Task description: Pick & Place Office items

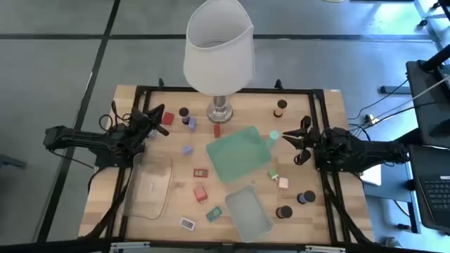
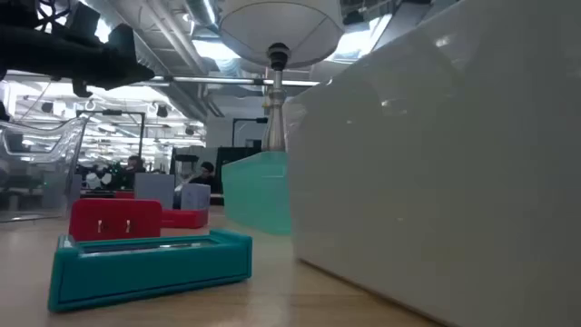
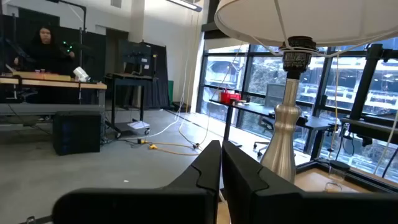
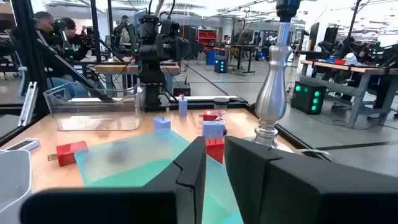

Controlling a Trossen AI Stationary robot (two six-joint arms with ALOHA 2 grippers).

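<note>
two dark jointed arms (cabled) — black fingers

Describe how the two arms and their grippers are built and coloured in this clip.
Both arms are black, jointed and boxy. The left gripper and right gripper each end in two dark, angular, flat-faced fingers. Thin black cables loop along the left arm. No markings are readable.
</note>
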